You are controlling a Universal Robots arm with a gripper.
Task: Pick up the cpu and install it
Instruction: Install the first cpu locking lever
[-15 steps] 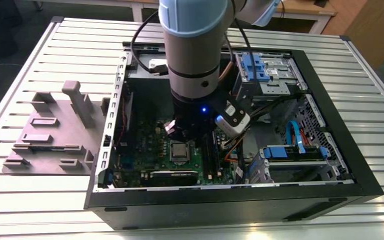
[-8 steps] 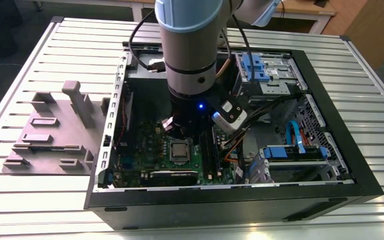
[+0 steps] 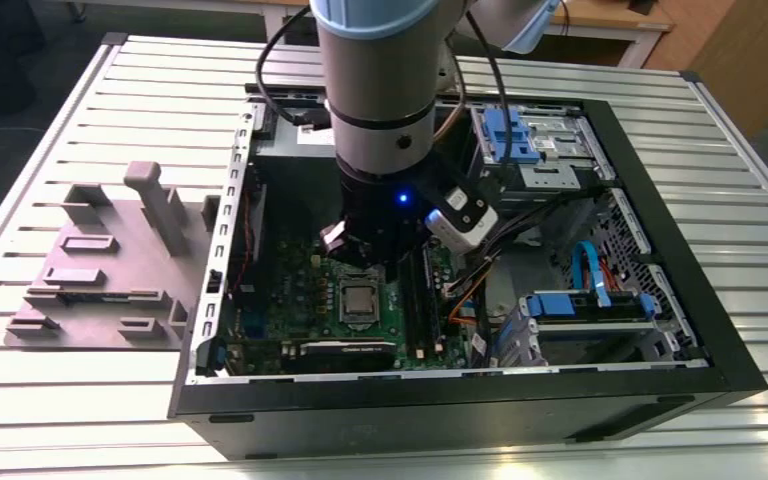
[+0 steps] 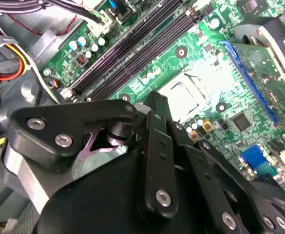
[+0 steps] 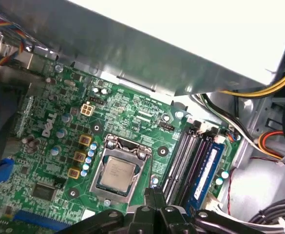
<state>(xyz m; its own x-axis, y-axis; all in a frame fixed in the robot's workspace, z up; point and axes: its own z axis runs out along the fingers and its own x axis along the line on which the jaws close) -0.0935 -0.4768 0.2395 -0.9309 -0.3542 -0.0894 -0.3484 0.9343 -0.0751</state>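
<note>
We hover our gripper (image 5: 154,197), jaws closed together and holding nothing, just above the motherboard (image 5: 132,117), because the cpu (image 5: 116,172) already sits seated within its socket (image 5: 118,170).

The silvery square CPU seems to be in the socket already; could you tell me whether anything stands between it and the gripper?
Nothing visible does. The silvery square CPU lies in the metal-framed socket on the green motherboard, and the black gripper hangs above beside it.

A green motherboard (image 5: 132,117) is seen beneath a silvery cpu (image 5: 116,171); the gripper (image 5: 154,197) is black, the fixture block (image 3: 97,262) grey, the drive latches (image 3: 507,132) blue.
</note>
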